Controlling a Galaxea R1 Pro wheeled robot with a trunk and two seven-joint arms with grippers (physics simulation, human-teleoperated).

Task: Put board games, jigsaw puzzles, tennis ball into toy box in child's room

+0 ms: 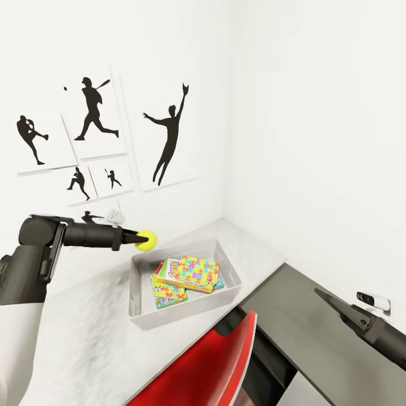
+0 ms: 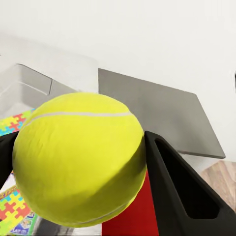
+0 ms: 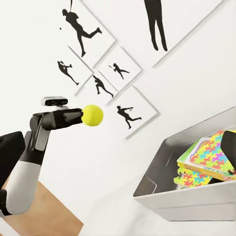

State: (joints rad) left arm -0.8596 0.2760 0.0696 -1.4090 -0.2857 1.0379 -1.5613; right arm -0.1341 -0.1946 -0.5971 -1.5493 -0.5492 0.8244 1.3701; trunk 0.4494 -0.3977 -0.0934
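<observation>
Tennis ball [image 1: 146, 239] sits pinched in the left hand [image 1: 137, 239], held above the near-left rim of the toy box [image 1: 142, 316] on the desk [image 1: 84, 338] — we judge a release here could clip the flared rim and bounce the fuzzy round ball off the desk. Box is smooth grey plastic; flat glossy jigsaw puzzles [image 1: 194, 272] are stacked inside. Right hand [image 1: 324, 296] is low and well apart, open and empty.
</observation>
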